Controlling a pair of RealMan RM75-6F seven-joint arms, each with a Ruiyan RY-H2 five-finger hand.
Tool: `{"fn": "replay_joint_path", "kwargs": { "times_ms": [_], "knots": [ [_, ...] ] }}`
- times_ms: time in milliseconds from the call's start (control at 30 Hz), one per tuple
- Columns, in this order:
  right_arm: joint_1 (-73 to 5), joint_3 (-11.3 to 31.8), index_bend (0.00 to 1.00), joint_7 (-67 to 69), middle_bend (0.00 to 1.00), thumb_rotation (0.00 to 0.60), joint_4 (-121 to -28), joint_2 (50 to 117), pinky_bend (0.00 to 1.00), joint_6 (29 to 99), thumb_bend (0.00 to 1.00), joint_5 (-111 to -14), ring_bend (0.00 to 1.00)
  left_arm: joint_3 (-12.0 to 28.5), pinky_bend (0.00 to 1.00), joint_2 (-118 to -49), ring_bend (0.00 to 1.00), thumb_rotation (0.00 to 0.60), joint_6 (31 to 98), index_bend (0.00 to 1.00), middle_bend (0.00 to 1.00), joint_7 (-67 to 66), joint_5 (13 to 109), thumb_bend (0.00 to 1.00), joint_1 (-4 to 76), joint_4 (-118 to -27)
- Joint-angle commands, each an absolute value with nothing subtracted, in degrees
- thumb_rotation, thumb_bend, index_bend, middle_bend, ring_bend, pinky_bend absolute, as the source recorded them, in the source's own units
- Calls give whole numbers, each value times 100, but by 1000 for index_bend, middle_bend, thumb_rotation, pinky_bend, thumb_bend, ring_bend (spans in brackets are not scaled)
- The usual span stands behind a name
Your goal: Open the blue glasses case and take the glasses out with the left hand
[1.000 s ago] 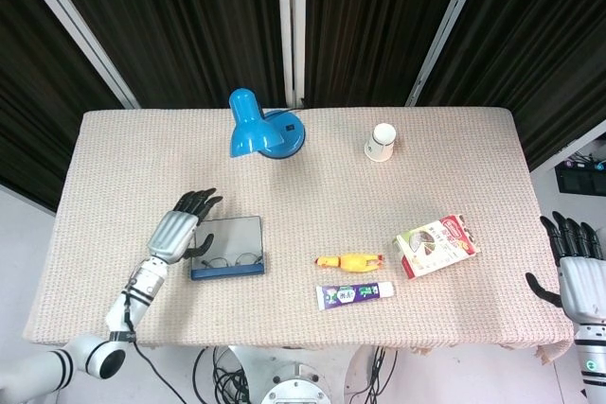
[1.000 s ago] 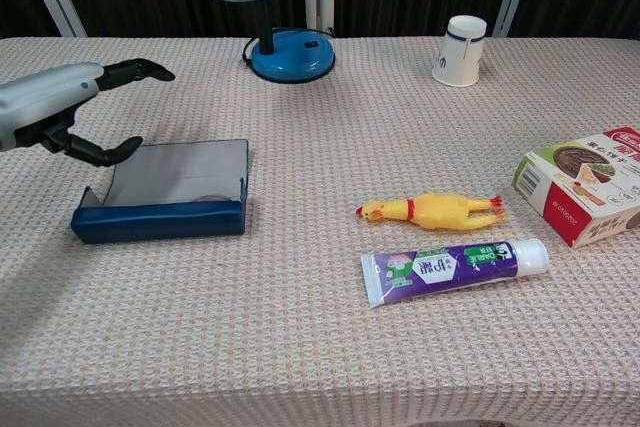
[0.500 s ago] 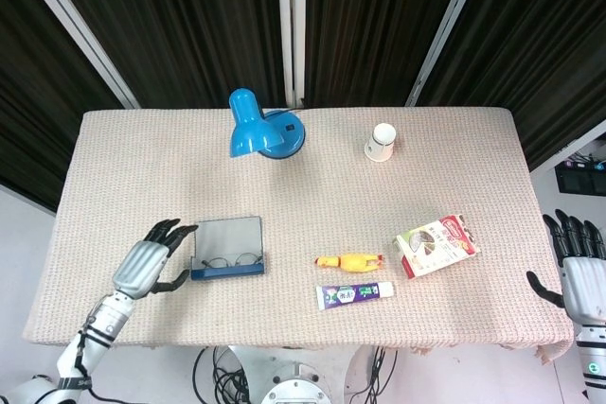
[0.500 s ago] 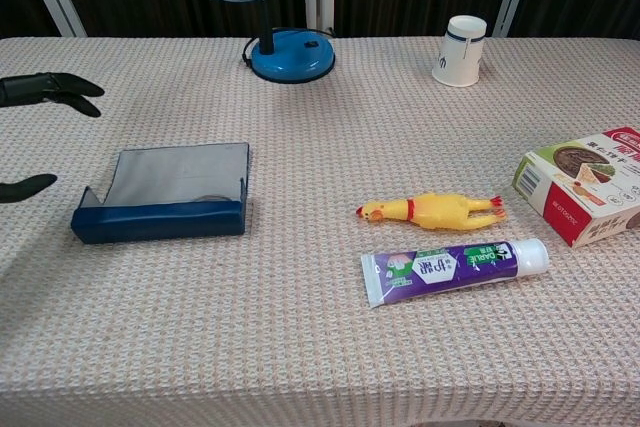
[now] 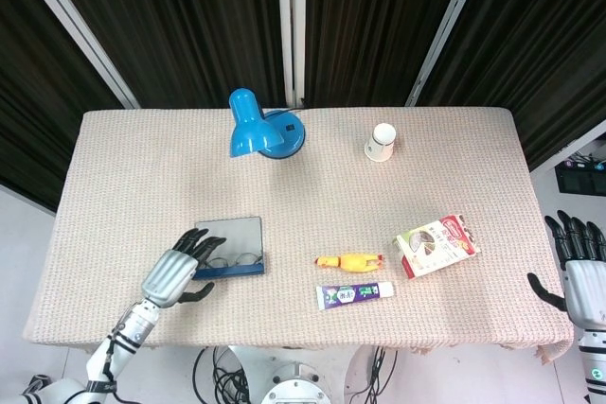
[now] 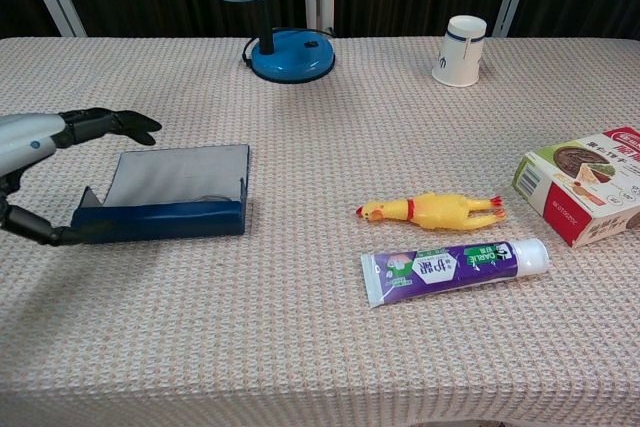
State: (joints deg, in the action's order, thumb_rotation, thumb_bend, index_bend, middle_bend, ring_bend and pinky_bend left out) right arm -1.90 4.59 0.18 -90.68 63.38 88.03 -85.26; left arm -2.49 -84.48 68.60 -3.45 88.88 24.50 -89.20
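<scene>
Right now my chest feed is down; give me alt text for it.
The left hand, fingers spread and holding nothing, sits at the left end of the open blue case. To the right lie a rubber chicken, a toothpaste tube and a box; a blue lamp and a paper cup stand at the back.

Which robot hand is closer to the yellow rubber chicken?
Left. The left hand is by the open blue glasses case, not far left of the rubber chicken. The right hand is off the table's far right edge.

Silver-backed left hand (image 5: 175, 276) and right hand (image 5: 582, 281), black fingers (image 6: 118, 125).
</scene>
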Motion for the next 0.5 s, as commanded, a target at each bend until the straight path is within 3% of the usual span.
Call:
{"fn": "replay_joint_path", "kwargs": {
  "times_ms": [33,500],
  "knots": [
    [-182,471,0,39,0,600,-9067,6327,0,8811,192,-8508,0,-196,62,-8594,0,600,6778,85,118,-396,8850,305,2498,-8828],
    [-193,490,0,108,0,600,-8964,6375,0,8736,195,-8429,0,146,47,-9506,0,600,6500,74,54,-939,8698,296,2805,-8362]
  ]
}}
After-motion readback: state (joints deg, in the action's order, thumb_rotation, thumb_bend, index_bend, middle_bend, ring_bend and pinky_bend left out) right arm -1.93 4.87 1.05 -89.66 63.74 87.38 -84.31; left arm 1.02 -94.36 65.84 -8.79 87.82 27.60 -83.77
